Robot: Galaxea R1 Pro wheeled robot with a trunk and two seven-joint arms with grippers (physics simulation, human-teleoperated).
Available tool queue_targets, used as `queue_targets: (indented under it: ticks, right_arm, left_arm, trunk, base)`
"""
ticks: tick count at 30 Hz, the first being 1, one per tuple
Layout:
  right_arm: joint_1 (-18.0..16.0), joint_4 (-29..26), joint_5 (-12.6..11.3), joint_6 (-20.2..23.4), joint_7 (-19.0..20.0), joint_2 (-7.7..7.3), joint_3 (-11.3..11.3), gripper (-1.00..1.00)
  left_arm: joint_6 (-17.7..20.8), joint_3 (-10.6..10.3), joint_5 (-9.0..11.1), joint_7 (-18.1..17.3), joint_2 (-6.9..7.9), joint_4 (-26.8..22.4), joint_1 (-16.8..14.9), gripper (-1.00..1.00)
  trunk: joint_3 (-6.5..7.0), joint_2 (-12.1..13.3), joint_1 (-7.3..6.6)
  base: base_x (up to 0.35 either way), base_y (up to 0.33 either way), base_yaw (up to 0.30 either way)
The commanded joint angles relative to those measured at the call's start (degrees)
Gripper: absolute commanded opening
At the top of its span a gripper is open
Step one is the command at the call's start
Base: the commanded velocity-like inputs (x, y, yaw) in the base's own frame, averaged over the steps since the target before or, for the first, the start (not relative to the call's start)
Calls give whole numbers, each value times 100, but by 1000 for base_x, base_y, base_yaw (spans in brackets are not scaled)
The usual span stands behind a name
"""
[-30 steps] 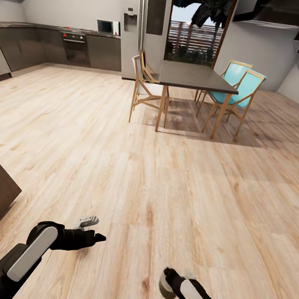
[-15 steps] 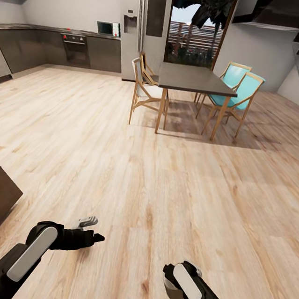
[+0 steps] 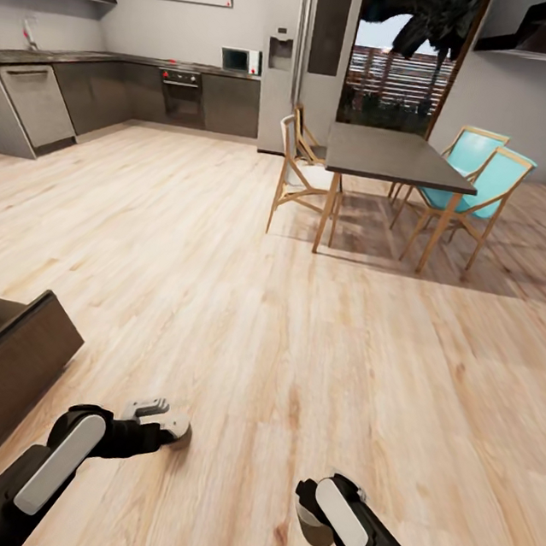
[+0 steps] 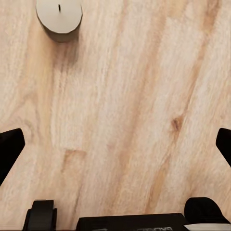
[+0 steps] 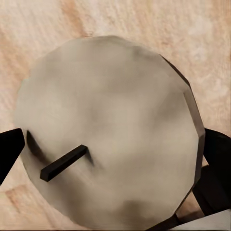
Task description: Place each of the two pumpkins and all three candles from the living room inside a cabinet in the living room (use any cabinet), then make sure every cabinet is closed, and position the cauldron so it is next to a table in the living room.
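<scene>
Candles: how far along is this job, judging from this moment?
Nothing looks finished. In hand: the right pincer looks shut on a held candle. The open left pincer hangs over a second candle lying on the floor. Left: the cabinet drawer stands open, to be loaded and closed. The rest cannot be judged here.

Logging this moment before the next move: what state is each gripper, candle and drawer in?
Left gripper: open, empty, over the floor.
Right gripper: shut on a candle.
Second candle: upright on the floor, unlit.
Cabinet drawer: pulled open.
</scene>
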Motion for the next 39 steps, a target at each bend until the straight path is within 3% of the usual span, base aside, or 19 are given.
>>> queue_targets:
  ticks: [1, 10, 20, 39]
  right_arm:
    - [-3, -12, -23, 21, -39, -7, 21, -100]
    - [-3, -12, -23, 13, -20, -7, 21, -100]
    - [-3, -12, -23, 4, 1, -7, 21, -100]
    - [-3, -17, -23, -2, 36, -7, 21, -100]
  left_arm:
    - [2, -13, 55, 66, 4, 2, -6, 100]
    - [-7, -47, 41, 67, -12, 144, -9, 100]
    - [-44, -49, -301, 51, -38, 353, -23, 100]
    - [-47, -59, -317, 49, -52, 362, -23, 100]
  trunk:
    - [14, 39, -23]
    - [50, 120, -67]
    - [50, 120, -67]
    - [50, 120, -67]
  base:
    - [0, 0, 291]
    - [9, 0, 291]
    - [284, 0, 284]
    - [276, -155, 23]
